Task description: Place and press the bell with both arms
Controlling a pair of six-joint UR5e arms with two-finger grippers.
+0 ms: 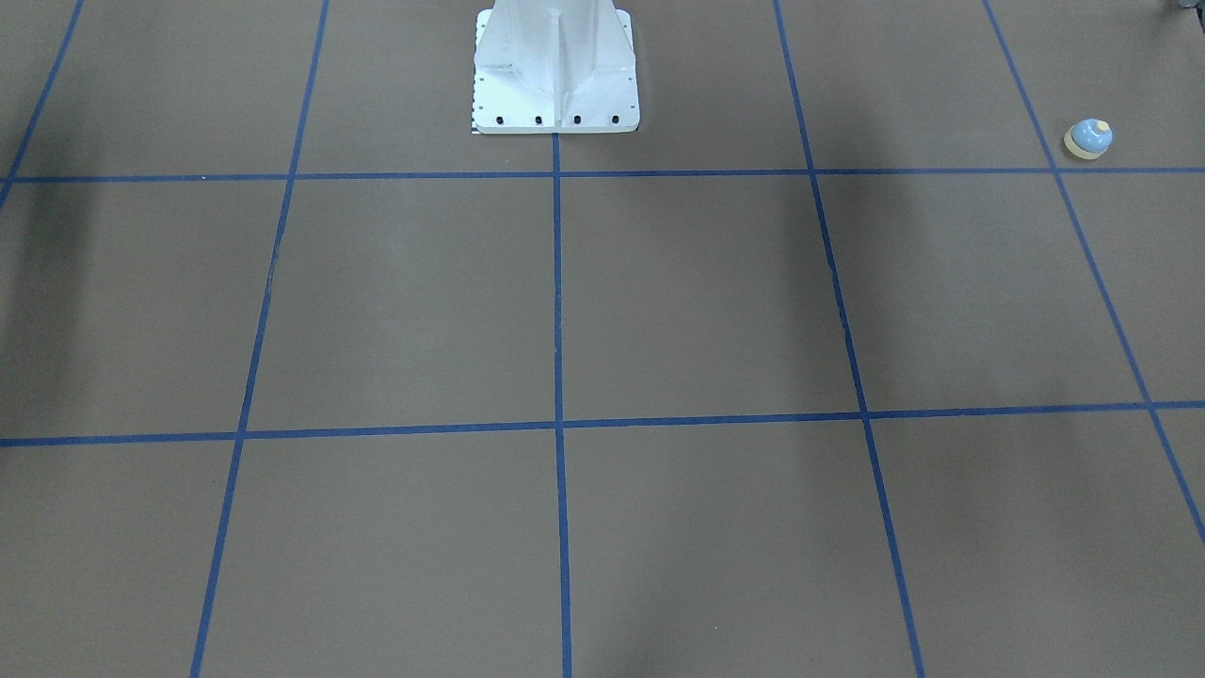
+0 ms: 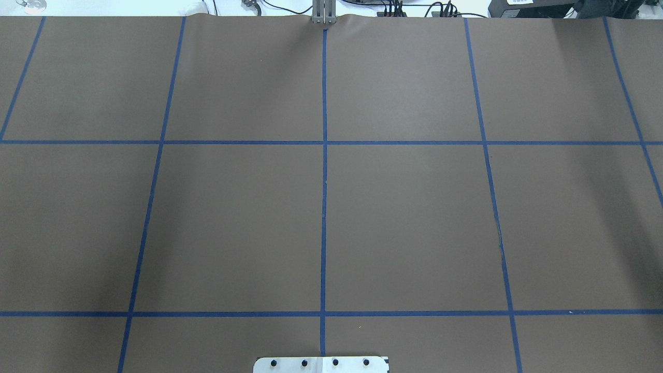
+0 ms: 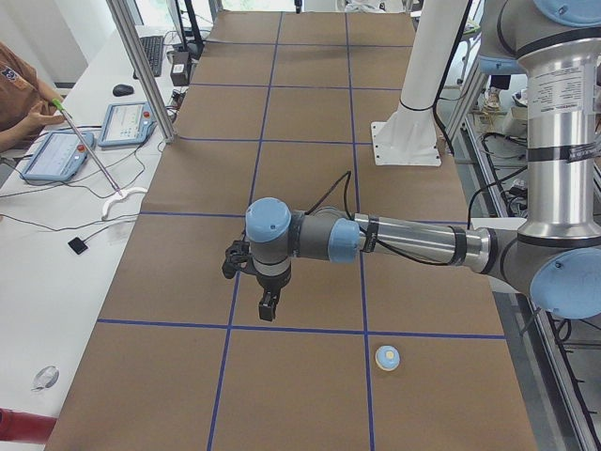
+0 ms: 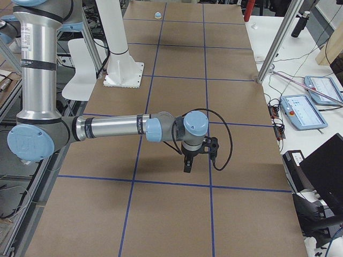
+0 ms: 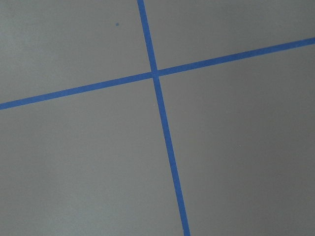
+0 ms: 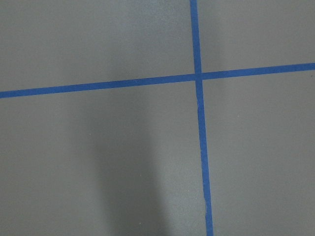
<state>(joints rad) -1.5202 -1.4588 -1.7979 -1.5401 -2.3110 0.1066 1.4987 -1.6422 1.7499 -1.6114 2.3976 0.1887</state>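
Observation:
The bell point(image 1: 1088, 138) is a small light-blue dome with a cream rim and button. It stands upright on the brown table near its end on my left side, and also shows in the exterior left view point(image 3: 387, 357) and far off in the exterior right view point(image 4: 157, 14). My left gripper point(image 3: 268, 305) hangs fingers-down above the table, apart from the bell, up the table from it and toward the operators' side. My right gripper point(image 4: 187, 165) hangs fingers-down over the table's other end. Both show only in side views, so I cannot tell if they are open or shut. Neither wrist view shows fingers or the bell.
The white bolted pedestal point(image 1: 555, 71) stands at the robot's edge of the table. Blue tape lines point(image 2: 324, 155) divide the brown table cover into squares. Tablets point(image 3: 56, 155), cables and an operator's arm point(image 3: 23, 108) are at the white side bench.

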